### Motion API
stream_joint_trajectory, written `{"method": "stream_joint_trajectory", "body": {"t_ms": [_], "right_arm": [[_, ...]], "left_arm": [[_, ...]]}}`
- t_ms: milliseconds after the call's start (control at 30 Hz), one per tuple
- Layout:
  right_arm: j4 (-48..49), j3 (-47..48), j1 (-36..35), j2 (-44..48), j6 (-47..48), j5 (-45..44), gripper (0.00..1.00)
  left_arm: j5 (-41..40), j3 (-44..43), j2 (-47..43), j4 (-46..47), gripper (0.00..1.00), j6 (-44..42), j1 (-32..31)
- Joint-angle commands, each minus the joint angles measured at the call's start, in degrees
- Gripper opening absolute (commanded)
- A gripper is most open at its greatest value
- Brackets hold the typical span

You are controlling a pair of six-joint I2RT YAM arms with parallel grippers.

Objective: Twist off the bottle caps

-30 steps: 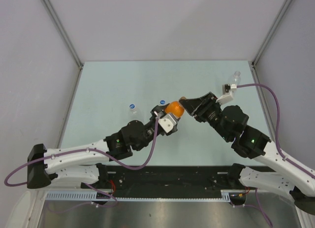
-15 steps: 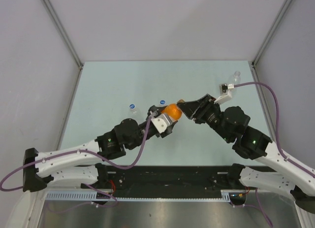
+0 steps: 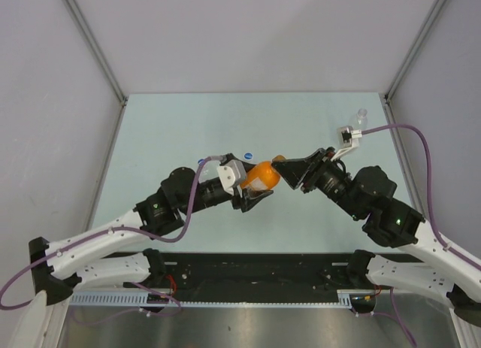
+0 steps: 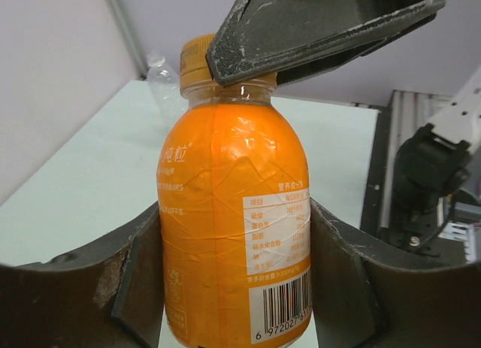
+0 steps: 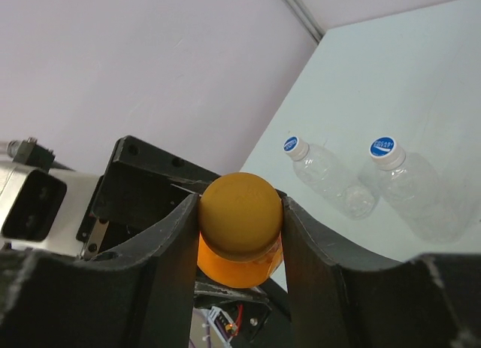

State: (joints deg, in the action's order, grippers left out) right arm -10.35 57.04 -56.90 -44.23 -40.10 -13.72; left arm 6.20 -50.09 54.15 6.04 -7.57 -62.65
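My left gripper (image 3: 258, 186) is shut on the body of the short orange bottle (image 3: 260, 175) and holds it above the table, tilted toward the right arm. In the left wrist view the bottle (image 4: 225, 213) sits between both fingers, label and barcode facing the camera. My right gripper (image 3: 282, 165) is shut on its plain orange cap (image 3: 279, 158). In the right wrist view the cap (image 5: 240, 216) is pinched between the two fingers (image 5: 169, 250). The cap sits on the bottle neck (image 4: 197, 59).
Two clear bottles (image 5: 331, 179) (image 5: 421, 194) with blue caps (image 5: 291, 144) (image 5: 382, 147) are on the table behind the left gripper, their caps showing in the top view (image 3: 201, 161) (image 3: 248, 156). A third clear bottle (image 3: 361, 115) stands at the far right corner.
My left arm has pulled back and turned its wrist, and the orange bottle has moved slightly up and tilted. My right gripper has followed, still shut on the cap.
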Motion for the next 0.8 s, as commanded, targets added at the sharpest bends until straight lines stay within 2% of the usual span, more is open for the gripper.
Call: {"method": "stream_joint_trajectory", "body": {"t_ms": [0,67,233,333,500,633,767], "right_arm": [[4.4,1.6,0.5,-0.3,7.0,0.6,0.00],[5.4,1.5,0.4,0.0,8.6,2.5,0.00],[9.7,1.5,0.4,1.4,14.2,11.2,0.00],[13.8,1.6,0.4,2.3,19.2,21.6,0.00],[13.9,3.1,0.9,2.0,23.6,32.8,0.00],[12.7,3.5,1.5,2.3,26.6,40.7,0.00],[11.0,4.1,2.6,2.7,28.8,45.8,0.00]], "left_arm": [[26.6,-3.2,0.2,5.1,0.00,9.7,0.7],[29.4,-3.5,0.9,6.2,0.00,11.8,1.8],[43.4,-4.1,4.1,11.3,0.00,18.9,5.5],[50.3,-5.0,6.7,16.9,0.00,25.2,6.8],[60.3,-7.4,11.4,23.4,0.00,31.9,7.1],[68.1,-8.2,16.5,37.0,0.00,43.7,7.1],[70.5,-7.8,20.1,48.9,0.00,52.6,7.1]]}}
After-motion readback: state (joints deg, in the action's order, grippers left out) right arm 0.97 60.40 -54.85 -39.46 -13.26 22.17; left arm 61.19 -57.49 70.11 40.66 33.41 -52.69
